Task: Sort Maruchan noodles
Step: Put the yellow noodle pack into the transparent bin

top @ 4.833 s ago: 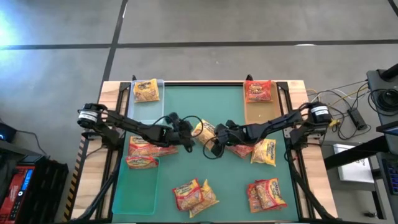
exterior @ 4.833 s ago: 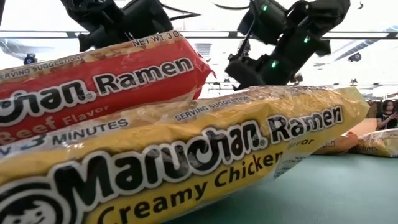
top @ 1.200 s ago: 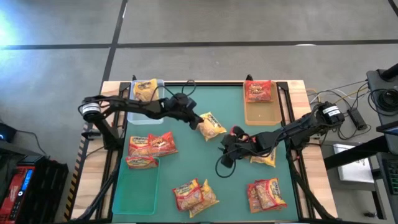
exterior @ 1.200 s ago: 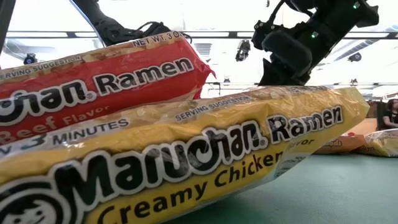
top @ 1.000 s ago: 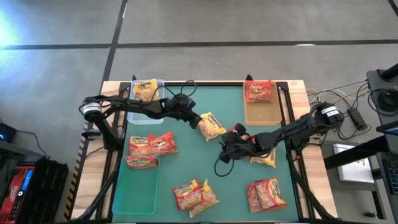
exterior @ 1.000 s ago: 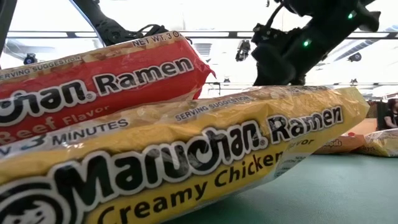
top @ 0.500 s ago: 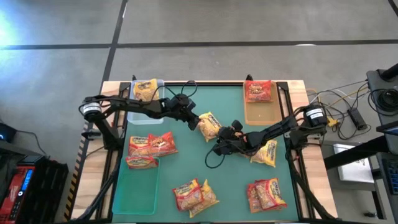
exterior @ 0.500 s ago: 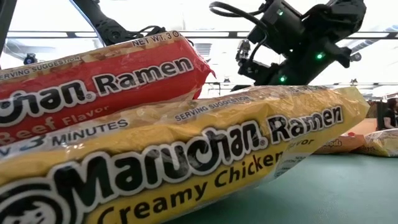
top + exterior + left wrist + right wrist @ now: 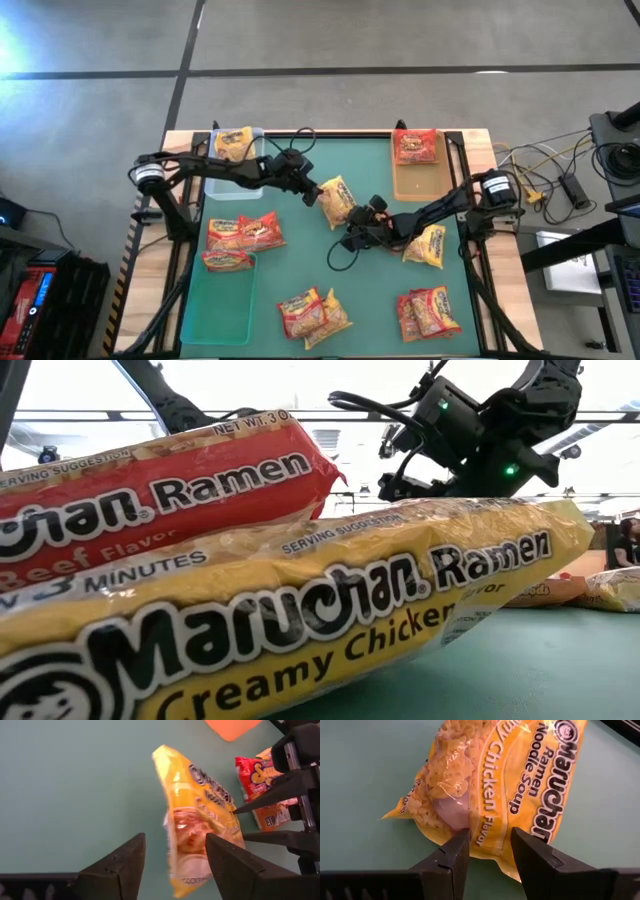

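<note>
One yellow Maruchan noodles packet [image 9: 337, 200] lies mid-table on the green mat, between my two grippers. My left gripper [image 9: 316, 190] reaches it from the far left. It is open, and the packet [image 9: 200, 815] stands tilted in the gap [image 9: 175, 840], close to one finger. My right gripper [image 9: 352, 230] comes from the right, slanting down. It is open, its fingertips [image 9: 490, 832] over the packet's near edge [image 9: 470, 827]. More yellow and red packets lie around the mat. My left gripper has the yellow packet's lower end [image 9: 187, 870] in its gap, close beside one finger [image 9: 225, 865]; I cannot tell whether that finger touches it. My right gripper's fingers [image 9: 452, 857] overlap the packet's near edge in the wrist view; whether they touch it I cannot tell.
A clear tray [image 9: 250, 185] at the far left holds a yellow packet [image 9: 235, 145]; a tan tray [image 9: 420, 180] at the far right holds a red one [image 9: 417, 147]. Packets lie on the green tray [image 9: 222, 300] at left, and near the front [image 9: 312, 312] [image 9: 430, 312]. Two packets [image 9: 300, 620] block the low view.
My right gripper has come down at the yellow packet in the middle. The packet has turned slightly where it lies.
</note>
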